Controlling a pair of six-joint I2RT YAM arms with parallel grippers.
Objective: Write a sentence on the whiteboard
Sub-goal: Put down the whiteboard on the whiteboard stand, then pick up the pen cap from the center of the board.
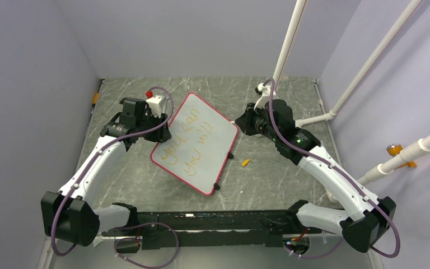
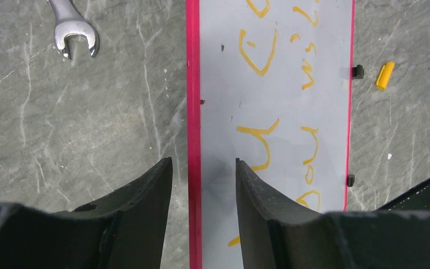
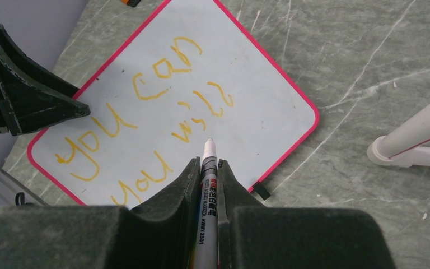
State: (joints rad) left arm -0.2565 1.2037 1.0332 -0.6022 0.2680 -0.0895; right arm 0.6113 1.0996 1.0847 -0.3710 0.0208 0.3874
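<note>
**Right pincer clenched on a marker over the written whiteboard**

Clamped between the two dark fingers of the right pincer is a white marker with printed lettering along its barrel. Its pale tip points out over the whiteboard, just below the word "will". The tip does not touch the surface.

The whiteboard lies flat in the middle of the desk, turned askew, with one rounded corner pointing toward the far edge. Its thin red-pink frame carries small black clips on the side facing the right edge. The sentence runs in two lines of orange handwriting: "you can" above "you will".

The left pincer is released. Its jaws stand apart, one on either side of the frame on the board's side facing the left edge. Whether they touch the board is unclear.

A small yellow cap lies on the desk between the board and the right edge, near a clip but apart from it. A steel wrench lies on the desk on the board's left-edge side, well apart from the frame.
</note>
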